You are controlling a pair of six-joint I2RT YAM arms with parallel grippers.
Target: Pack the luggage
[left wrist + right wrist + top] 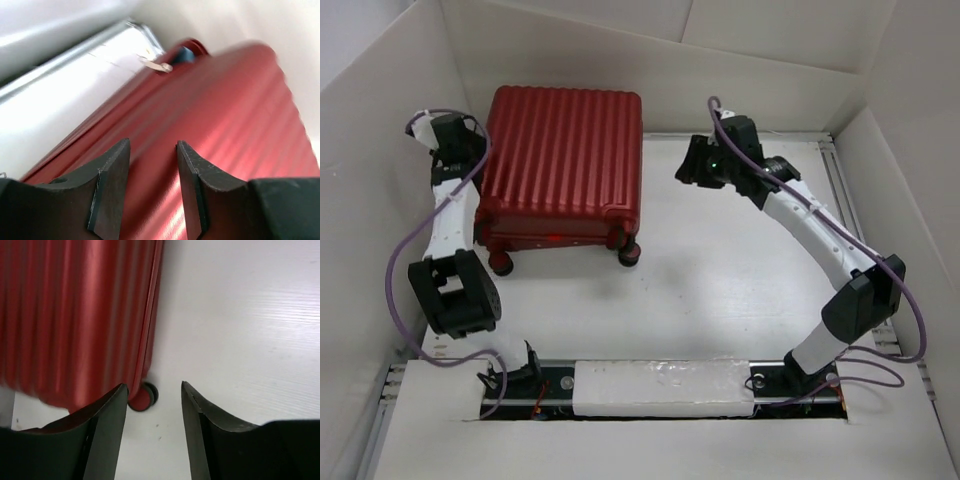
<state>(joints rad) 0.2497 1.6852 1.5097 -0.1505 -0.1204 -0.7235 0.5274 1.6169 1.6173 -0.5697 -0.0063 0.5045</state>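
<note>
Both arms are white tubes with chunky black joints, the left arm (450, 215) and the right arm (810, 220). A thin purple cable (392, 275) loops along each one. The fingers (107, 195) are black, flat and pointy, like little wedges.

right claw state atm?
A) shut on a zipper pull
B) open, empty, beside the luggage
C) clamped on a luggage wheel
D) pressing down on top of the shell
B: the right claw stands open with nothing between its jaws, hanging over the table just off the side of the luggage and not touching it.
</note>
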